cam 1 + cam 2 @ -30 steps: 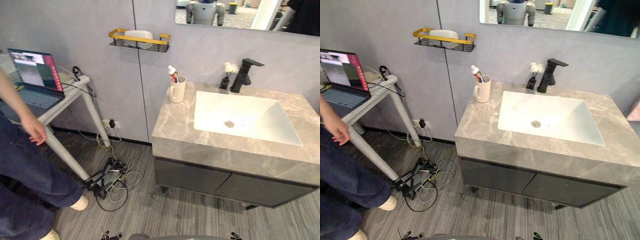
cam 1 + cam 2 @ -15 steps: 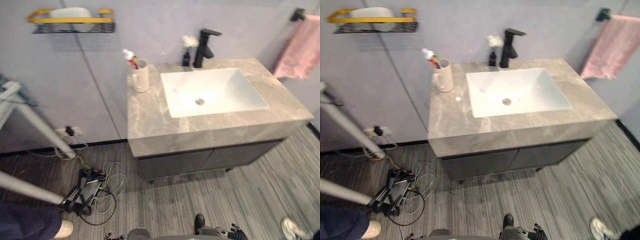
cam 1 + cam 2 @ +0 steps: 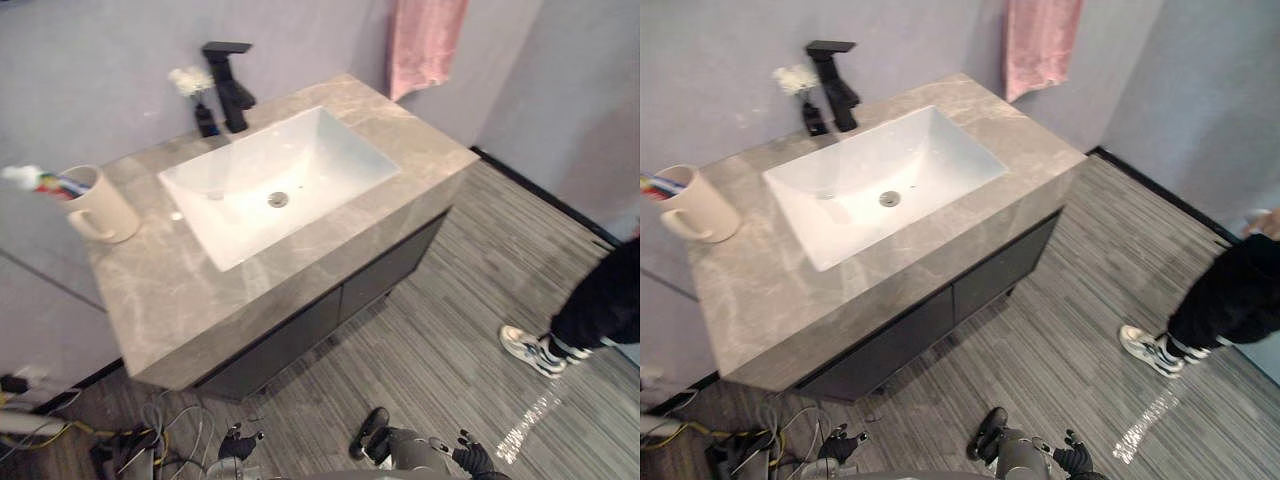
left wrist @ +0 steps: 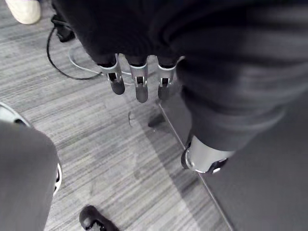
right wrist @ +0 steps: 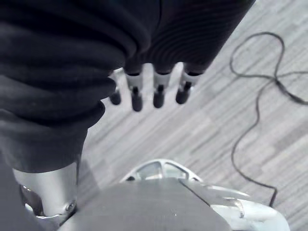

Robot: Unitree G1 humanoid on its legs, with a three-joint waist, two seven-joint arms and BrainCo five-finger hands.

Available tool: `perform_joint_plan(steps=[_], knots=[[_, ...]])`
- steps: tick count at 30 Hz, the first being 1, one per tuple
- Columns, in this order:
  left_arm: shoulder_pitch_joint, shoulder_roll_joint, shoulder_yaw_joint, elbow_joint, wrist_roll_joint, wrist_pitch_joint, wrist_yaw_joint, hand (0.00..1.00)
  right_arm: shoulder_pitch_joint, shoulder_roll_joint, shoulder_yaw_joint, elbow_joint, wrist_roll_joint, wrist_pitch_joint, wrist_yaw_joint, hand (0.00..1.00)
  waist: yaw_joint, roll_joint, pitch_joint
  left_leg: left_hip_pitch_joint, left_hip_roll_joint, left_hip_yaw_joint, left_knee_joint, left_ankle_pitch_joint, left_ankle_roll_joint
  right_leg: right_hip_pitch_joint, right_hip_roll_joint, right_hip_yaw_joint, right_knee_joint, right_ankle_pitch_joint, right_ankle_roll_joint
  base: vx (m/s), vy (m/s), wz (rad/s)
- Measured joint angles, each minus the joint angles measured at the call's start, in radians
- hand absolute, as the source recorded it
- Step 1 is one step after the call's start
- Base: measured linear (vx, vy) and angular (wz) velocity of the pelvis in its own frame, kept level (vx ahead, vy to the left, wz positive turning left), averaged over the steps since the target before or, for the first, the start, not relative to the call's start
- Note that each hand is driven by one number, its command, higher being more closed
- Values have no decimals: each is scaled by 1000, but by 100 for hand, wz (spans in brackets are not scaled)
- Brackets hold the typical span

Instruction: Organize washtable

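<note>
Washtable top [image 3: 140, 290]: you see grey-beige marble with pale veins.
Basin [image 3: 320, 150]: white.
Tap [image 3: 232, 90]: matte black.
Mug [image 3: 105, 212]: cream.
Towel [image 3: 425, 40]: pink.
Cabinet front [image 3: 300, 325]: dark charcoal.
Floor [image 3: 480, 250]: grey, finely striped, as you look down.
</note>
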Motion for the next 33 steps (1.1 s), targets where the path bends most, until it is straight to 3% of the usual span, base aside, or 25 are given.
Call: perform_joint_plan(steps=[4, 6, 7, 8, 9, 10, 11, 12, 13, 14, 15, 16, 19, 20, 21, 22, 23, 24, 25, 27, 28, 29, 30, 31, 33], knots=[[6, 0, -8, 0, 0, 0, -2, 0, 8, 4, 13, -21, 27, 1, 9, 0, -12, -1, 0, 15, 100, 40, 238, 42, 29, 37, 68, 87, -2, -47, -10, 108, -43, -91], [7, 3, -17, -1, 0, 0, -3, 0, 22, 1, 51, -54, 34, -1, 11, 0, -11, 2, -1, -1, 198, 38, 450, 165, 86, 89, 94, 123, -17, -67, -11, 202, -60, -101], [10, 5, -22, -1, 0, 0, -2, 0, 24, -8, 67, -69, 34, -1, 15, 0, -12, 1, 3, -31, 260, 22, 590, 179, 116, 105, 124, 175, -21, -71, -18, 147, -28, -105], [10, 2, -16, -2, 0, -1, -3, 0, 23, -15, 86, -82, 35, -1, 16, 0, -12, 10, 1, -99, 279, -36, 700, 119, 154, 112, 148, 223, -20, -76, -31, 126, -19, -108], [9, 2, -8, -6, -1, -3, -3, 0, 20, -16, 94, -86, 36, -1, 16, 0, -11, 11, 0, -132, 270, -76, 723, 97, 144, 115, 154, 241, -21, -77, -32, 104, 20, -124], [8, 4, 9, -22, -6, -10, -2, 0, 7, -16, 115, -89, 40, -1, 20, 0, -9, -8, 13, -220, 206, -210, 725, 45, 93, 135, 168, 303, -28, -75, -35, 79, 33, -113], [9, 5, 20, -31, -11, -14, -2, 0, 2, -18, 126, -89, 43, -1, 22, 0, -3, -8, 17, -248, 171, -270, 703, 26, 77, 150, 176, 337, -32, -73, -36, 114, 87, -185], [11, 9, 35, -41, -11, -21, -1, 0, -2, -24, 142, -88, 45, -4, 32, 0, 14, -15, 23, -298, 100, -400, 614, 0, 55, 179, 199, 426, -37, -65, -17, 84, 96, -163], [13, 10, 37, -41, -11, -21, -1, 0, -2, -28, 148, -88, 45, -5, 39, 0, 18, -16, 25, -311, 76, -445, 568, -5, 47, 182, 204, 456, -36, -67, -13, 83, 131, -224], [17, 16, 37, -41, -10, -21, 0, 0, -16, -42, 174, -88, 44, -11, 47, 0, 20, -6, 30, -352, 17, -595, 422, -6, 43, 194, 225, 545, -36, -72, -4, 60, 132, -167], [21, 17, 38, -40, -9, -21, 1, 0, -19, -48, 183, -88, 42, -14, 51, 0, 21, -6, 30, -364, -8, -662, 361, -4, 39, 194, 232, 580, -36, -73, -4, 77, 166, -214], [36, 19, 45, -40, -9, -21, 2, 0, -26, -61, 208, -87, 40, -18, 62, 0, 23, -2, 32, -380, -60, -829, 245, 3, 26, 185, 250, 664, -34, -71, -1, 69, 151, -190], [75, 8, 68, -19, -8, -19, 5, 0, -57, -90, 269, -84, 8, -24, 86, 0, 27, 10, 33, -391, -113, -1141, 103, 27, -32, 139, 297, 852, 1, -61, 22, 89, 178, -216], [81, 0, 82, -1, -7, -19, 9, 0, -60, -100, 276, -85, -12, -27, 88, 0, 22, 26, 34, -392, -100, -1169, 89, 33, -43, 116, 325, 918, 32, -64, 52, 124, 317, -220], [80, 0, 83, 9, -7, -19, 13, 0, -59, -102, 280, -84, -18, -27, 89, 0, 24, 22, 37, -392, -89, -1149, 99, 31, -71, 106, 336, 956, 48, -69, 63, 100, 350, -196], [77, 9, 86, 18, -2, -18, 14, 0, -49, -96, 287, -88, -39, -28, 95, 0, 20, 13, 27, -386, -85, -1063, 111, 15, -61, 96, 339, 1042, 59, -82, 86, 121, 450, -214], [76, 19, 77, 18, 13, -24, -33, 0, -52, -95, 300, -103, -62, -38, 105, 0, 22, -1, 18, -395, -74, -948, 113, -4, -28, 69, 341, 1136, 44, -80, 120, 107, 393, -200], [76, 23, 76, 17, 13, -25, -42, 0, -56, -95, 308, -104, -68, -40, 106, 0, 24, -6, 18, -397, -73, -925, 114, -7, -22, 62, 341, 1158, 39, -75, 128, 62, 375, -222], [78, 28, 76, 6, 11, -31, -46, 0, -70, -93, 332, -105, -98, -43, 106, 0, 27, -14, 14, -404, -59, -830, 127, -25, -2, 42, 342, 1229, 19, -46, 165, -1, 331, -205], [63, 45, 80, 17, 7, -28, -17, 0, -90, -86, 352, -105, -133, -45, 106, 0, 13, -23, 14, -409, -38, -699, 165, -45, 28, 5, 337, 1263, -14, 14, 178, -56, 271, -218], [40, 62, 81, 20, 0, -26, -1, 0, -96, -80, 357, -104, -136, -48, 106, 0, 16, -34, 11, -407, -32, -607, 176, -47, 31, -34, 302, 1151, -24, 41, 130, -104, 182, -201], [9, 66, 82, 19, -2, -27, 2, 0, -101, -78, 355, -89, -144, -54, 106, 0, 18, -30, 13, -390, -32, -521, 163, -43, 38, -60, 248, 925, -22, 52, 52, -91, 154, -194], [-3, 67, 84, 19, -2, -27, 2, 0, -107, -79, 351, -80, -154, -57, 105, 0, 19, -28, 16, -373, -36, -479, 148, -38, 46, -53, 213, 790, -19, 48, 23, -7, 120, -180], [-19, 70, 85, 18, 0, -28, 2, 0, -122, -88, 347, -73, -176, -60, 104, 0, 17, -30, 28, -309, -47, -394, 117, -37, 57, -24, 165, 595, -18, 44, 18, 27, 68, -143], [-28, 65, 92, 21, 4, -25, 2, 0, -120, -98, 327, -63, -201, -64, 102, 0, -6, 0, 35, -244, -67, -289, 59, -36, 95, 20, 153, 484, -80, 81, 5, 20, 70, -160]])
